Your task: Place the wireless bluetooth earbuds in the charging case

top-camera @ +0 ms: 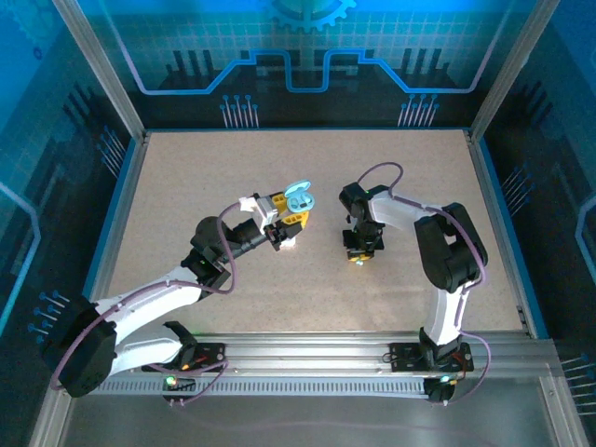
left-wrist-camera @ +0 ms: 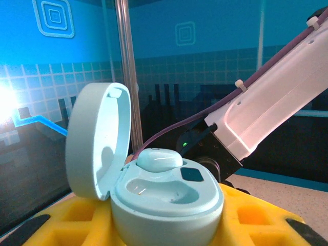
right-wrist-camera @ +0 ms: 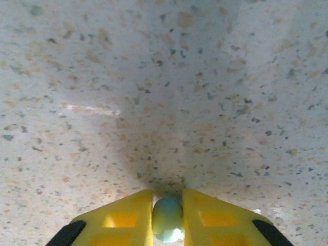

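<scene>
The light teal charging case sits between the yellow fingers of my left gripper, which is shut on its body. Its lid stands open to the left. One teal earbud is seated in the far slot, and the near slot holds nothing. From above, the case is held over the table's middle by the left gripper. My right gripper is down at the tabletop, shut on a second teal earbud between its yellow fingers. In the top view the right gripper is to the right of the case.
The speckled beige tabletop is bordered by blue walls and metal posts. The right arm's white link crosses behind the case in the left wrist view.
</scene>
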Robot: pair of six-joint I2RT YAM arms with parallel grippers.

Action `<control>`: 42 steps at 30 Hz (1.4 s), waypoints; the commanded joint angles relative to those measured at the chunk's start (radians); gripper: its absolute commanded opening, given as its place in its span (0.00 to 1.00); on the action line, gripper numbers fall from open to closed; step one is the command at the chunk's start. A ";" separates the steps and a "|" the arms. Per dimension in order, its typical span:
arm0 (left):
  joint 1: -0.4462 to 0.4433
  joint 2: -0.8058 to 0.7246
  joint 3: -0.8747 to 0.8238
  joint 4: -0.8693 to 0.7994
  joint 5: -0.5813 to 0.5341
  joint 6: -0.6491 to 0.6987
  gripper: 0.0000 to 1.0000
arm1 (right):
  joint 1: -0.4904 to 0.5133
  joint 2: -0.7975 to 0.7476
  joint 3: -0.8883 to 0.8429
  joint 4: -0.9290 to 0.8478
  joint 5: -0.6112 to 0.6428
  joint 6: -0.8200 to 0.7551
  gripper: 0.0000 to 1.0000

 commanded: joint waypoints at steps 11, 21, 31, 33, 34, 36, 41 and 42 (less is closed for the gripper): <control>0.012 0.063 -0.014 0.050 -0.055 0.003 0.32 | -0.177 -0.470 -0.060 0.317 -0.807 0.124 0.21; 0.012 0.187 0.010 0.152 -0.013 -0.034 0.32 | -0.196 -0.537 -0.007 0.496 -1.078 0.288 0.22; -0.035 0.304 0.054 0.235 -0.032 0.008 0.31 | -0.127 -0.529 0.070 0.421 -0.979 0.237 0.22; -0.045 0.325 0.064 0.254 -0.033 0.011 0.31 | -0.103 -0.522 0.100 0.365 -0.915 0.188 0.22; -0.051 0.335 0.068 0.265 -0.034 0.010 0.31 | -0.090 -0.517 0.112 0.350 -0.893 0.173 0.22; -0.056 0.351 0.075 0.282 -0.036 0.011 0.31 | -0.072 -0.510 0.121 0.341 -0.851 0.163 0.22; -0.066 0.369 0.087 0.304 -0.035 0.005 0.31 | -0.044 -0.506 0.135 0.299 -0.750 0.129 0.22; -0.067 0.370 0.090 0.303 -0.035 0.004 0.31 | -0.041 -0.505 0.138 0.295 -0.740 0.124 0.22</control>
